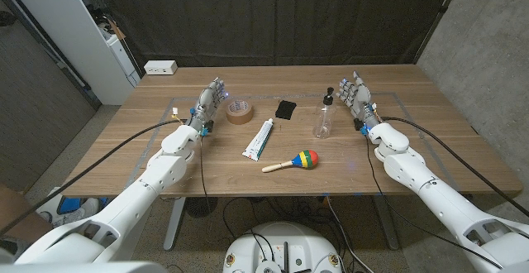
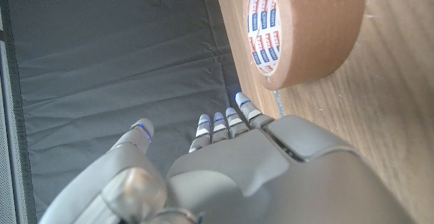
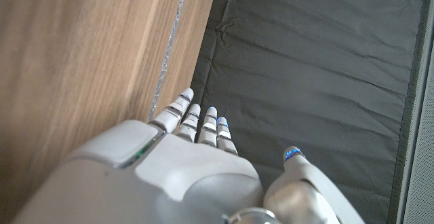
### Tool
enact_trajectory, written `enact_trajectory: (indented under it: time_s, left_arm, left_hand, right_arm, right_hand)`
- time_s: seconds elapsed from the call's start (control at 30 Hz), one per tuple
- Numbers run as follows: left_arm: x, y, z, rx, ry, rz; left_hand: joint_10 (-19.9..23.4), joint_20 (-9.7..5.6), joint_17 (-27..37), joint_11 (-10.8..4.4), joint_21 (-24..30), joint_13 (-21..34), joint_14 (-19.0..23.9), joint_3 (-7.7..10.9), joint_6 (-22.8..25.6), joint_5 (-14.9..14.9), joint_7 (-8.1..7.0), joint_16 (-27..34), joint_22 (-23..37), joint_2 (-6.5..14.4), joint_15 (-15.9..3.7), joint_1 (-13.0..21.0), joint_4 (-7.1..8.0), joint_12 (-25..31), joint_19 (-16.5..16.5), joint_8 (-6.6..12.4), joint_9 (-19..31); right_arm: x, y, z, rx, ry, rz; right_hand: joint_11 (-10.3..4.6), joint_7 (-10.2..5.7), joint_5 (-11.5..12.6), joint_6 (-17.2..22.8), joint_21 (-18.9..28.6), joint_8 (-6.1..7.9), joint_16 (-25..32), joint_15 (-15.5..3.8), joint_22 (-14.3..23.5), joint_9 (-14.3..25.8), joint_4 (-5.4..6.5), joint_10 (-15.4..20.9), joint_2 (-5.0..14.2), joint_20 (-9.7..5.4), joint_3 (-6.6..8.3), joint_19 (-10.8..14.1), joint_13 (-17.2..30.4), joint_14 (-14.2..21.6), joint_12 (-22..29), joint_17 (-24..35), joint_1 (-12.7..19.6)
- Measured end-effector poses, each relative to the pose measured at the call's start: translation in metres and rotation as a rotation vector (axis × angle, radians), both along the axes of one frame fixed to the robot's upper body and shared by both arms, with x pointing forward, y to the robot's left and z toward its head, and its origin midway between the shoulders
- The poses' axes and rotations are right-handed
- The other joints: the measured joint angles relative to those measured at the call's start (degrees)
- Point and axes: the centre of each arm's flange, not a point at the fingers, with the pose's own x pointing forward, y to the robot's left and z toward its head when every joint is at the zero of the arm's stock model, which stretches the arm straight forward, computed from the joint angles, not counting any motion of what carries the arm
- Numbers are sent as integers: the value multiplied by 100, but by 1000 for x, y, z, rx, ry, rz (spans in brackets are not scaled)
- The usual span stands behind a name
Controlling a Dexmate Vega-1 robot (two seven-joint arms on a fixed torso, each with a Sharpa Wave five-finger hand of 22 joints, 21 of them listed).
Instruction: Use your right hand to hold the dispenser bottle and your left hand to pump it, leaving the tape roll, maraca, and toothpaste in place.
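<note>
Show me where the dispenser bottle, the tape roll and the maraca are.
dispenser bottle [image 1: 323, 121], head view, on its clear body.
tape roll [image 1: 239, 112], head view, on its brown rim.
maraca [image 1: 307, 159], head view, on its coloured head.

Head overhead; wrists close, along table.
</note>
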Motion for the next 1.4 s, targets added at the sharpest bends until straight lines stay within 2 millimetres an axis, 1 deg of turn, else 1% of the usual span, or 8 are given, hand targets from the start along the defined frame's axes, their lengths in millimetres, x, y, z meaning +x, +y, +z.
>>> enact_trajectory:
  time_s: [0.57, 0.77, 0.87, 1.0, 1.23, 1.27, 1.33, 1.4]
  left_arm:
    - [-1, -6, 15, 26, -8, 17]
    - [-2, -8, 19, 35, -8, 26]
    - [-4, -10, 21, 39, -11, 29]
    - [-6, -11, 21, 42, -12, 36]
    - [-12, -14, 18, 43, -10, 49]
    - [-12, -13, 17, 42, -9, 51]
    - [-13, -13, 17, 40, -8, 54]
    - [-16, -13, 16, 39, -6, 56]
  left_hand:
    - [0, 0, -16, -1, -46, 0, 0, 87, 0, 0, -1, 1, 5, -13, 0, 12, -87, 21, 0, 0, -1]
    - [32, 22, -16, -33, -68, -1, 54, 117, 1, 0, -2, 1, 5, -4, 10, 24, -152, 21, 22, 22, -1]
    - [63, -10, -16, -2, -68, -1, 54, 141, 21, 0, -22, 1, 5, 15, 10, 43, -175, 21, 53, 22, -1]
    - [63, 21, -16, -2, -74, -1, 54, 161, 21, 0, -22, 1, 5, 15, 10, 43, -196, 21, 83, 22, -1]
    - [63, 22, -16, -2, -113, -1, 84, 164, 53, 0, 10, 1, 4, 15, -21, 43, -238, 21, 84, 22, -2]
    - [63, 22, -16, -2, -113, -1, 84, 173, 53, 0, 10, 1, 4, 15, -21, 43, -256, 21, 84, 22, -2]
    - [63, 22, -16, -2, -151, -1, 84, 182, 53, 0, 9, 1, 4, 26, -21, 54, -265, 21, 84, 22, -2]
    - [85, 6, -16, -24, -151, -1, 89, 203, 52, 0, 9, 1, 4, 46, -16, 74, -286, 44, 101, 22, -2]
  right_arm:
    - [2, -2, -2, -27, 4, -9]
    - [-4, -5, -6, -36, -8, -19]
    - [-8, -8, -8, -42, -18, -23]
    - [-14, -12, -12, -48, -30, -25]
    - [-23, -20, -19, -60, -45, -15]
    - [-24, -21, -21, -61, -44, -16]
    - [-27, -24, -23, -64, -45, -17]
    - [-31, -26, -24, -68, -53, -10]
  right_hand:
    - [-22, 0, -1, -1, 0, 23, 22, -21, -1, -1, 0, 21, 0, 0, 0, -1, -44, 21, 23, -44, 0]
    - [-42, -54, 21, 53, 0, 23, 43, -54, -1, -1, 0, 40, 0, 0, -1, -1, -84, 54, 23, -93, 0]
    - [-43, -72, 21, 71, 0, 23, 43, -72, -1, -1, 0, 41, -1, 1, -1, 1, -96, 72, 23, -119, 0]
    - [-42, -102, 21, 102, 44, 23, 50, -41, -2, -10, 0, 103, -2, 21, -1, 20, -124, 102, 23, -145, 1]
    - [-41, -181, 21, 137, 44, 45, 64, -99, -2, -16, -113, 164, -79, 21, -2, 20, -176, 161, 63, -225, 78]
    - [-41, -198, 21, 154, 44, 66, 64, -89, -2, -16, -122, 164, -147, 21, -11, 20, -177, 177, 69, -234, 146]
    - [-41, -196, 21, 152, 44, 66, 64, -71, -2, -16, -162, 164, -152, 21, -4, 15, -202, 195, 85, -260, 151]
    - [-41, -196, 21, 152, 16, 66, 64, -71, -2, -16, -201, 164, -154, 31, -9, -78, -212, 195, 85, -283, 153]
